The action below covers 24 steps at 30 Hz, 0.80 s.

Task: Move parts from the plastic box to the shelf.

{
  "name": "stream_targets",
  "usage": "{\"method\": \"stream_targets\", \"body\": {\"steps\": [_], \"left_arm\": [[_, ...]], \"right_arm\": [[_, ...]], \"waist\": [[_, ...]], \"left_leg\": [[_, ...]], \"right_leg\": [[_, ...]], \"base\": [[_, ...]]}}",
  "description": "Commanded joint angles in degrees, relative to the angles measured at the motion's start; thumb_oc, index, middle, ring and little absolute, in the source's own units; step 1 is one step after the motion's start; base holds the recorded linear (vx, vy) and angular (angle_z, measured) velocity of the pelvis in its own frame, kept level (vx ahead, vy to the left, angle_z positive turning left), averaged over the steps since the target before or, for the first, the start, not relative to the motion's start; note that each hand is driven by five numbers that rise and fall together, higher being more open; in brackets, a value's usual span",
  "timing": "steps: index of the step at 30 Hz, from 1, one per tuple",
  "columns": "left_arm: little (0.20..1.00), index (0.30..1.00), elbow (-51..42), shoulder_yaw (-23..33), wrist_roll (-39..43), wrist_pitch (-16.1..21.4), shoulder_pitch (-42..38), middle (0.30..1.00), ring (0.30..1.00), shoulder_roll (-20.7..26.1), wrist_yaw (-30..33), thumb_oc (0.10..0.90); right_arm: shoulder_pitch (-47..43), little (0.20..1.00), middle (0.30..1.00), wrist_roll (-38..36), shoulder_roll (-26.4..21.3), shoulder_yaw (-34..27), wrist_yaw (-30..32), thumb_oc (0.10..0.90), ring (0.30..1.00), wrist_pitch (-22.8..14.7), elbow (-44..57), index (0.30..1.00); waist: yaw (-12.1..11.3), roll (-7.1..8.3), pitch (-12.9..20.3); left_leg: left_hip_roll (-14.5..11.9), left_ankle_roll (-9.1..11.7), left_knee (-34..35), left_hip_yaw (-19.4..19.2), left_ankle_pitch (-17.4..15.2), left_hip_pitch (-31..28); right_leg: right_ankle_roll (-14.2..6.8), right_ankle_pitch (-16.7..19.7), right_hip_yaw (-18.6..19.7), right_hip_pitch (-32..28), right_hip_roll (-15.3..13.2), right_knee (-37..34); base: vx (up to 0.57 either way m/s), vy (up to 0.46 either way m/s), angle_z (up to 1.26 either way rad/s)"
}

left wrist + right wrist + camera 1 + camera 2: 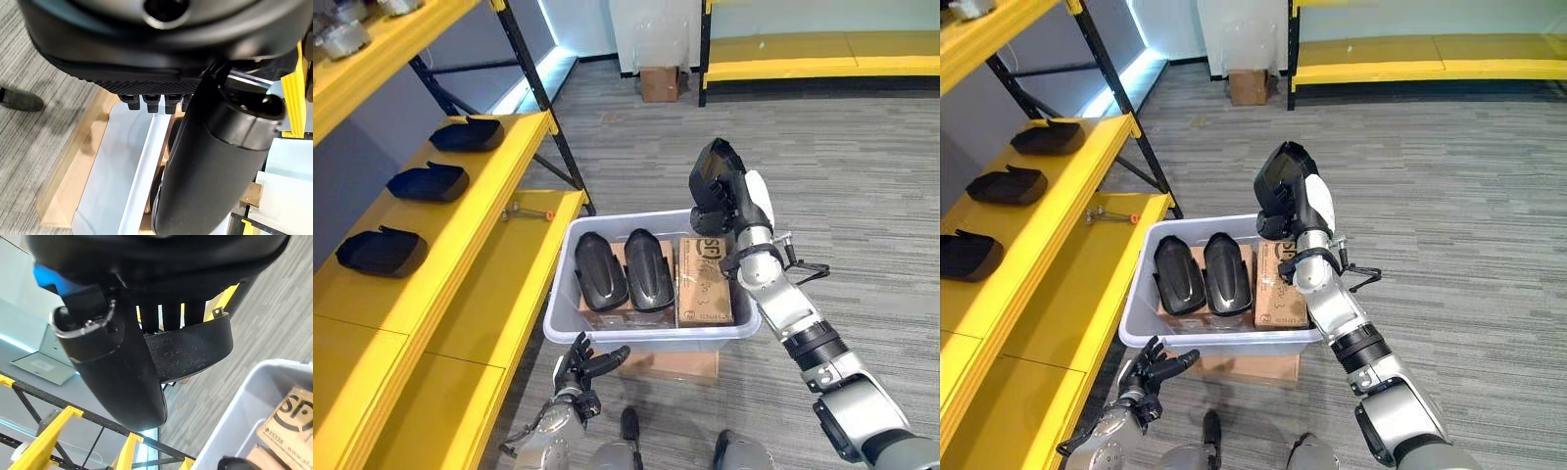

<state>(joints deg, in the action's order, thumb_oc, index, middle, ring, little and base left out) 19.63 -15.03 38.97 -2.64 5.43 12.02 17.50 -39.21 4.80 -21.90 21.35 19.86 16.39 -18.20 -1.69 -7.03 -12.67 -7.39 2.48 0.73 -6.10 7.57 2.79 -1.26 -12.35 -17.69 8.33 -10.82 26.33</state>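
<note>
The right hand (729,191) has its fingers (171,316) and thumb clamped on a black part (195,350), raised above the plastic box (566,257). Below those fingers, two more black parts (625,269) lie on cardboard in the box (three already sit on the yellow shelf (480,211)). The left hand (582,370) hangs below the box's near rim, fingers loosely apart.

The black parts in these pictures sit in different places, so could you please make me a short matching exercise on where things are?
Things:
1. right hand
2. left hand
3. two black parts
4. three black parts

States:
A. lying on the yellow shelf
B. lifted above the plastic box, shut on a black part
C. lying inside the box
D. low before the box, holding nothing

Pairs: 1-B, 2-D, 3-C, 4-A
</note>
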Motion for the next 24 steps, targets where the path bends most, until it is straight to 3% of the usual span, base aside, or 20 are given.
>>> {"method": "stream_targets", "body": {"steps": [1,10,13,17,18,19,20,21,22,23,24], "left_arm": [[1.0,1.0,-1.91,2.39,-3.07,2.69,-0.6,1.0,1.0,3.2,-1.15,0.9],[1.0,1.0,-2.36,3.22,-2.26,2.89,1.66,1.0,1.0,2.79,-1.73,0.9],[1.0,1.0,-3.53,4.54,-1.3,3.75,2.65,1.0,1.0,2.98,-1.29,0.9],[1.0,1.0,-3.07,4.36,-0.8,4.26,2.39,1.0,1.0,2.88,-1.43,0.9],[1.0,1.0,-2.75,4.35,-0.82,4.26,2.03,1.0,1.0,2.93,-1.78,0.9],[1.0,1.0,-2.86,4.19,-0.54,4.19,1.76,1.0,1.0,3.06,-2.3,0.9],[1.0,1.0,-2.88,4.2,-0.54,4.19,1.79,1.0,1.0,3.09,-2.3,0.9],[1.0,1.0,-3.19,4.02,-0.41,4.24,1.92,1.0,1.0,2.95,-2.85,0.9],[1.0,1.0,-3.94,3.71,-0.5,3.97,2.32,1.0,1.0,2.56,-3.56,0.9],[1.0,1.0,-3.97,3.71,-0.5,3.95,2.38,1.0,1.0,2.58,-3.56,0.9],[1.0,1.0,-4.2,3.12,-0.69,3.42,2.25,1.0,1.0,2.5,-4.03,0.9]], "right_arm": [[-7.99,0.3,0.3,2.85,-1.74,-0.79,0.97,0.4,0.3,-9.56,8.67,0.3],[-10.81,0.3,0.3,2.43,-5.28,0.34,-0.19,0.4,0.3,-11.03,9.25,0.3],[-14.29,0.3,0.3,1.48,-6.63,1.8,-0.12,0.4,0.3,-12.05,8.97,0.3],[-15.89,0.3,0.3,2.3,-7.54,2.91,0.03,0.4,0.3,-12.45,8.44,0.3],[-16.03,0.3,0.3,2.93,-8.32,2.76,0.01,0.4,0.3,-12.29,8.57,0.3],[-15.09,0.3,0.3,3.97,-8.56,2.36,0.01,0.4,0.3,-12.02,9.04,0.3],[-15.05,0.3,0.3,3.98,-8.54,2.34,0.0,0.4,0.3,-12.01,9.07,0.3],[-14.87,0.3,0.3,4.7,-8.5,2.51,-0.13,0.4,0.3,-11.94,9.09,0.3],[-13.85,0.3,0.3,6.09,-8.24,2.39,-0.47,0.4,0.3,-12.02,9.26,0.3],[-13.79,0.3,0.3,6.11,-8.21,2.37,-0.47,0.4,0.3,-12.02,9.29,0.3],[-12.19,0.3,0.3,7.37,-8.36,1.96,-0.71,0.4,0.3,-12.19,9.75,0.3]], "waist": [[0.03,4.44,5.31],[-1.03,3.02,3.98],[-2.89,2.35,1.12],[-4.46,1.93,-0.9],[-4.6,2.15,-1.26],[-4.19,3.35,-1.34],[-4.17,3.37,-1.29],[-3.98,3.92,-1.27],[-3.53,4.82,-0.85],[-3.5,4.77,-0.87],[-2.15,5.31,-0.29]], "left_leg": [[-1.89,2.63,-2.2,1.08,-3.62,-4.23],[-5.05,4.81,-1.94,2.72,2.12,-3.47],[-7.21,6.55,-1.72,3.42,7.1,-0.75],[-6.5,7.88,-0.48,4.5,11.48,2.93],[-5.27,7.35,-1.73,3.98,10.71,4.73],[-3.15,5.45,-7.28,1.14,5.67,4.84],[-3.15,5.42,-7.6,1.17,5.45,5.02],[-1.79,4.39,-11.24,0.68,2.14,4.56],[0.3,3.09,-17.36,-1.22,-4.42,3.63],[0.24,3.08,-17.61,-1.16,-4.62,3.67],[-1.57,2.7,-21.05,-5.54,-9.54,0.18]], "right_leg": [[-4.08,3.36,2.29,-10.37,1.34,-17.32],[-1.51,0.87,0.31,-10.57,4.71,-16.33],[-0.49,0.19,-1.38,-9.18,6.09,-15.47],[0.09,-0.16,-4.03,-9.11,5.81,-16.33],[0.25,0.54,-5.07,-9.01,5.51,-17.26],[0.43,1.48,-6.55,-7.8,4.5,-17.79],[0.4,1.42,-6.56,-7.75,4.47,-17.71],[0.65,2.09,-7.04,-7.05,3.96,-18.09],[0.85,2.93,-8.98,-6.97,3.15,-18.97],[0.82,2.9,-9.02,-7.05,3.19,-18.96],[0.93,1.81,-10.98,-7.47,2.89,-18.36]], "base": [[-0.05,-0.113,-0.01],[-0.07,-0.118,0.07],[-0.2,-0.174,0.09],[-0.11,-0.074,0.29],[-0.25,-0.215,0.6],[-0.2,-0.182,0.8],[-0.23,-0.19,1.27],[-0.18,-0.135,1.07],[-0.18,-0.136,0.76],[-0.11,-0.157,0.59],[-0.04,-0.071,0.9]]}}
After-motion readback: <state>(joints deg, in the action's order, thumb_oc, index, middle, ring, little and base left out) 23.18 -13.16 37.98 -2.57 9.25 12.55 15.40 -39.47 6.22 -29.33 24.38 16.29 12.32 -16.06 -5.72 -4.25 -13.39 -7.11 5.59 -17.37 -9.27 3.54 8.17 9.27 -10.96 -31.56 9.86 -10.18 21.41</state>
